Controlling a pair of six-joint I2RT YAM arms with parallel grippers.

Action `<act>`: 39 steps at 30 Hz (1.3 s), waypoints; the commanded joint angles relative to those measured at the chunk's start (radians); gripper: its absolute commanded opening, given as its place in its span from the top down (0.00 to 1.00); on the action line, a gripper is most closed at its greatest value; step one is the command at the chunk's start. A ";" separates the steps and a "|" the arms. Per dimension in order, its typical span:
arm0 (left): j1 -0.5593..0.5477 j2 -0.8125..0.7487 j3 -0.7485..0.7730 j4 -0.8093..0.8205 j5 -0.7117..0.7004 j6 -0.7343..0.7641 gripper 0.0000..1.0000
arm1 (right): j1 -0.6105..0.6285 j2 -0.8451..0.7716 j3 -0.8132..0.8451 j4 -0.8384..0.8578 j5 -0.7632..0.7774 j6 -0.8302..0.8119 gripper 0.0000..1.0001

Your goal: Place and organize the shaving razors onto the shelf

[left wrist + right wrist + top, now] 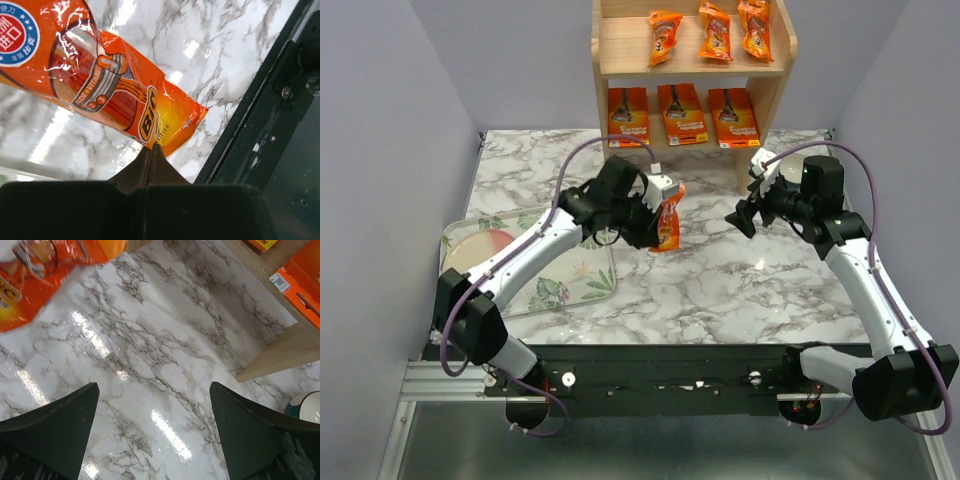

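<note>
**Holding one BIC razor pack (667, 225) aloft before a stocked shelf (772, 110)**

The two-tier wooden shelf stands at the far edge of the marble table (720, 290). Its upper tier holds three narrow bagged packs (716, 32), side by side. The lower tier holds three wide razor cards (682, 114), standing in a row and facing front. At the table's left edge lies a leaf-print tray (560, 292) with a round plate (480, 250) in it, partly hidden by the left arm.

The BIC razor pack is off the table, above its middle and in front of the shelf's lower tier. The left gripper (152, 155) has its fingertips pressed together on the crimped short end of the pack, next to the logo. The rest of the orange wrapper slants away from the fingers. The right gripper (155, 390) is spread wide and holds nothing. It hangs over bare marble near the shelf's right front foot, pointing toward the held pack and well apart from it.
</note>
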 commanded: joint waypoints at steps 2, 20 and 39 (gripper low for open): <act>0.041 -0.053 0.349 -0.408 0.053 0.381 1.00 | 0.003 -0.022 0.081 -0.058 0.023 -0.015 0.00; 0.237 0.232 1.141 -0.356 -0.119 0.491 1.00 | 0.003 -0.007 0.064 -0.035 -0.004 0.023 0.00; 0.313 0.438 1.264 0.030 -0.239 0.405 1.00 | 0.001 -0.065 -0.007 -0.018 0.023 0.031 0.00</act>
